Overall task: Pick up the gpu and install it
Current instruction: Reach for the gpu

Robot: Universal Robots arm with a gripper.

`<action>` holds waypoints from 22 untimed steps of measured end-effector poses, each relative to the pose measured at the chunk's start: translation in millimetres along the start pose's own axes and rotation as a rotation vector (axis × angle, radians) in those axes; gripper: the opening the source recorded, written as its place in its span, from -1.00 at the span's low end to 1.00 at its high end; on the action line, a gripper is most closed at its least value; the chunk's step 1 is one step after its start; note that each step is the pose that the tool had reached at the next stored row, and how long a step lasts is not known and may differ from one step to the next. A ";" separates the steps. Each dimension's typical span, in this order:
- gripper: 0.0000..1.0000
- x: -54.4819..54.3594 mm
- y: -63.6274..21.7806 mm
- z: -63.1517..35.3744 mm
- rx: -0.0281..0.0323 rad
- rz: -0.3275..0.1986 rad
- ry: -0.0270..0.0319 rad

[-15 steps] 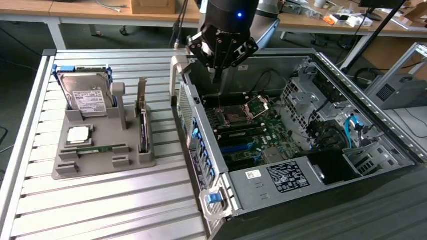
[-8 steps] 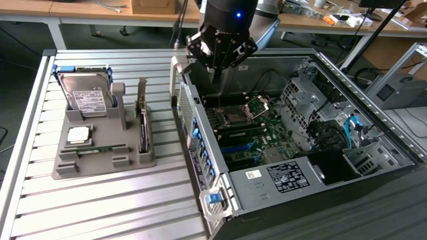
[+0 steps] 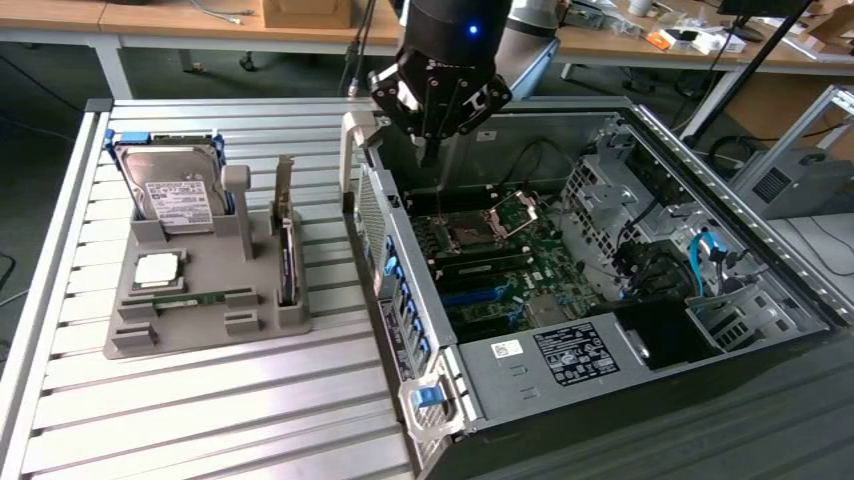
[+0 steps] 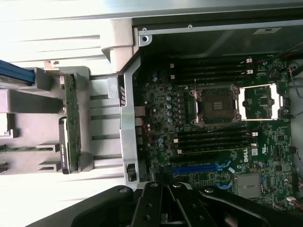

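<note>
gpu (image 3: 286, 255) on edge, lengthwise along holder (image 3: 200, 325)

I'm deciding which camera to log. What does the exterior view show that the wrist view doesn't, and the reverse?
From the exterior view: the whole of the hard drive and loose processor chip in the grey tray, plus the power supply. From the wrist view: the white Dell label on the motherboard. In both: the gpu standing on edge in the tray, the open CPU socket, and the shut gripper above the case.
</note>
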State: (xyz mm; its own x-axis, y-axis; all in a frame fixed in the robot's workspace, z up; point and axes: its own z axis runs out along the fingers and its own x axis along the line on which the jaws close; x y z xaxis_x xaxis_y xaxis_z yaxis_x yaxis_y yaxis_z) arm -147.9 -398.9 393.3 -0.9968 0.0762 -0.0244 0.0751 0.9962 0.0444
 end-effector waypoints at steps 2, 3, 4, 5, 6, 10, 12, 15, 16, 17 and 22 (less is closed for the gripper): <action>-0.79 1.1 -0.1 0.0 0.0000 0.000 0.0000; -0.79 1.4 -0.1 0.0 0.0000 0.000 -0.0001; -0.79 1.7 -0.1 -0.1 0.0001 0.000 0.0000; -0.79 2.0 -0.2 0.0 0.0000 0.000 0.0000; -0.79 2.3 -0.2 -0.1 0.0000 0.000 0.0000; -0.79 3.7 -0.3 -0.1 0.0000 0.000 0.0000; -0.79 4.3 -0.3 -0.1 0.0000 0.000 0.0000; -0.79 5.1 -0.4 -0.2 0.0000 0.000 0.0000; -0.79 5.4 -0.4 -0.2 0.0000 0.000 0.0000; -0.79 5.6 -0.4 -0.2 0.0000 0.000 0.0000; -0.79 7.0 -0.5 -0.2 0.0000 0.000 0.0000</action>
State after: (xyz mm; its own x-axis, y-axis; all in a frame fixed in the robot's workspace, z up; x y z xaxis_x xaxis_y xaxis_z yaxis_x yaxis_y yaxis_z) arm -154.9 -398.9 393.3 -0.9968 0.0762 -0.0245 0.0751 0.9962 0.0444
